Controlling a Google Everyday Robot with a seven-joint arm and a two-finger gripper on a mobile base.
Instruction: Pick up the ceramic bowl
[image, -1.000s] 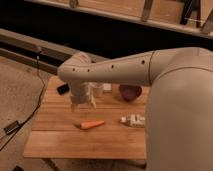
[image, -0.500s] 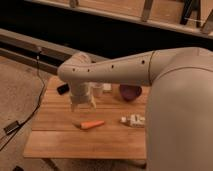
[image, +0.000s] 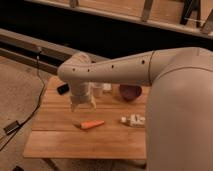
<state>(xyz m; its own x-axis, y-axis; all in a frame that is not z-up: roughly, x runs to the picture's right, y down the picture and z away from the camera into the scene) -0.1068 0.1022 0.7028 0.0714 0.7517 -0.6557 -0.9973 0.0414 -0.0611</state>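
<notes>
The arm (image: 131, 70) reaches left across the wooden table (image: 60, 141). The gripper (image: 83, 104) hangs over the table's left-centre with its fingers spread and nothing in them. The bowl (image: 130, 92) sits at the back, right of the gripper and apart from it. A carrot (image: 93, 124) lies just in front of the gripper.

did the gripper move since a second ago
No. The gripper is where it was, over the table just behind the carrot, left of the ceramic bowl.

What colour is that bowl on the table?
The bowl is glossy dark maroon in the camera view. The gripper hangs open over the table, apart from it.
</notes>
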